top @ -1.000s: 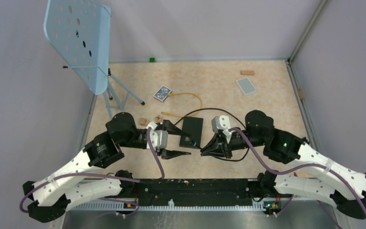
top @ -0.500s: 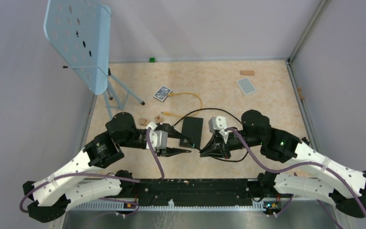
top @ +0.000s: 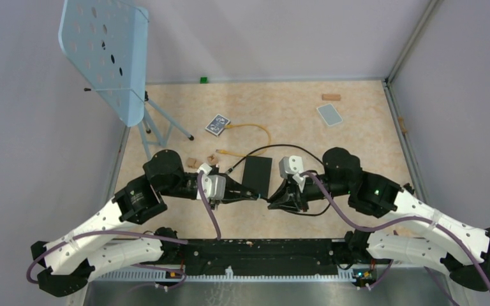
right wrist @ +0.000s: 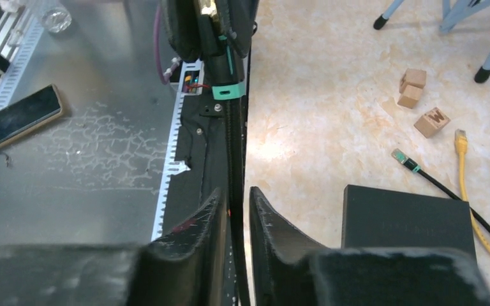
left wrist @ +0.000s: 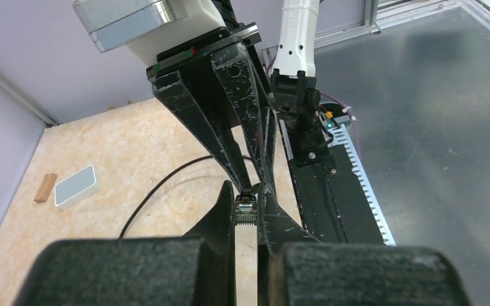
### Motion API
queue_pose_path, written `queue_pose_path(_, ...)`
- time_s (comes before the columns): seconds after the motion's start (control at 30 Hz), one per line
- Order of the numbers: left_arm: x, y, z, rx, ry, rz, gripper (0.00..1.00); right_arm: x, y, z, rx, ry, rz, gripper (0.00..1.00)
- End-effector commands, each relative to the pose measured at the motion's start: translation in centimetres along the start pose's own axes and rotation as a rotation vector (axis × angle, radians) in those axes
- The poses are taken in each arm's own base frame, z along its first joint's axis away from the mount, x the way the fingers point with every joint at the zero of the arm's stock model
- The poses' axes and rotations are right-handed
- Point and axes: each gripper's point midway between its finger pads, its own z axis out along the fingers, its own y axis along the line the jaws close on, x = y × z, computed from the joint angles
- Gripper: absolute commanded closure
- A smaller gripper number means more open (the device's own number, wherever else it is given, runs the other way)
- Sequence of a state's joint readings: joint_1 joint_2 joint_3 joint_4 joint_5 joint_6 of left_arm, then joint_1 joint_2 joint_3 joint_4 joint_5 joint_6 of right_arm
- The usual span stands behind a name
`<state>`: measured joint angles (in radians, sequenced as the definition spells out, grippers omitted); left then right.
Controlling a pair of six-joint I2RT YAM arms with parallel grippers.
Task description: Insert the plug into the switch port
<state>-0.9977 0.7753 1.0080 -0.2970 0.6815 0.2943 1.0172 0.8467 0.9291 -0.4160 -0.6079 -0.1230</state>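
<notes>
Left wrist view, left pincer clamped on plug

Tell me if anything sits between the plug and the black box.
Nothing loose does. The left gripper holds the plug beside the black box; only the right gripper crowds it. The port isn't visible.

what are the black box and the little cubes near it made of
The black box looks like matte plastic or painted metal, unclear which: flat, even, no glare, crisp edges. The small cubes look like bare wood: pale tan, dull faces, one with a dark letter.
</notes>
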Motion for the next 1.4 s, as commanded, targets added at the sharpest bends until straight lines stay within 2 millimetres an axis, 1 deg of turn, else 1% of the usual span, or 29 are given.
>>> queue_pose_path(0.0,-0.1,0.1,0.5,0.013,-0.015,0.006,1.00,-1.4,-1.4,-0.1,0.081,-0.076,-0.070,0.70)
queue_pose_path(0.07,0.0,0.0,0.7,0.010,-0.031,-0.018,1.00,-1.8,-2.3,-0.4,0.141,-0.117,-0.098,0.64)
queue_pose_path(0.13,0.0,0.3,0.6,-0.026,-0.052,-0.049,1.00,-2.5,-3.0,-0.8,0.194,-0.179,-0.135,0.56)
queue_pose_path(0.17,-0.1,0.6,0.5,-0.052,-0.067,-0.061,1.00,-2.9,-3.2,-1.0,0.212,-0.216,-0.157,0.53)
queue_pose_path(0.2,0.3,0.8,0.5,-0.080,-0.077,-0.081,1.00,-3.1,-3.2,-1.1,0.216,-0.250,-0.184,0.52)
queue_pose_path(0.23,0.5,1.0,0.3,-0.107,-0.094,-0.088,1.00,-4.0,-3.0,-1.3,0.216,-0.309,-0.232,0.49)
queue_pose_path(0.3,0.3,1.5,-0.2,-0.171,-0.149,-0.106,1.00,-4.7,-3.1,-1.7,0.246,-0.392,-0.265,0.46)
queue_pose_path(0.37,0.1,1.8,-0.7,-0.223,-0.218,-0.123,1.00,-5.4,-3.6,-2.1,0.285,-0.461,-0.254,0.46)
queue_pose_path(0.43,-0.1,1.4,-1.2,-0.233,-0.277,-0.155,1.00,-5.9,-3.7,-2.0,0.285,-0.520,-0.245,0.46)
queue_pose_path(0.53,-0.3,1.2,-1.8,-0.255,-0.326,-0.160,1.00,-6.5,-3.2,-1.7,0.247,-0.589,-0.222,0.49)
queue_pose_path(0.63,-0.2,1.2,-2.1,-0.267,-0.336,-0.167,1.00,-6.8,-2.7,-1.2,0.201,-0.633,-0.179,0.54)
queue_pose_path(0.83,-0.4,1.0,-2.0,-0.254,-0.339,-0.163,1.00,-6.6,-1.6,0.2,0.135,-0.645,-0.173,0.58)
queue_pose_path(1.03,-0.2,1.1,-1.8,-0.252,-0.335,-0.161,1.00,-6.8,-1.1,0.7,0.106,-0.670,-0.165,0.59)
queue_pose_path(1.17,-0.1,1.2,-1.7,-0.251,-0.329,-0.158,1.00,-6.7,-0.8,1.0,0.089,-0.663,-0.162,0.62)
queue_pose_path(1.23,-0.1,1.1,-1.7,-0.248,-0.328,-0.156,1.00,-6.6,-1.2,0.9,0.114,-0.665,-0.158,0.62)
queue_pose_path(1.3,-0.1,1.1,-1.7,-0.248,-0.326,-0.156,1.00,-6.6,-1.6,0.4,0.152,-0.675,-0.158,0.57)
queue_pose_path(1.37,-0.1,1.1,-1.7,-0.247,-0.324,-0.157,1.00,-6.9,-1.6,-0.3,0.172,-0.694,-0.167,0.55)
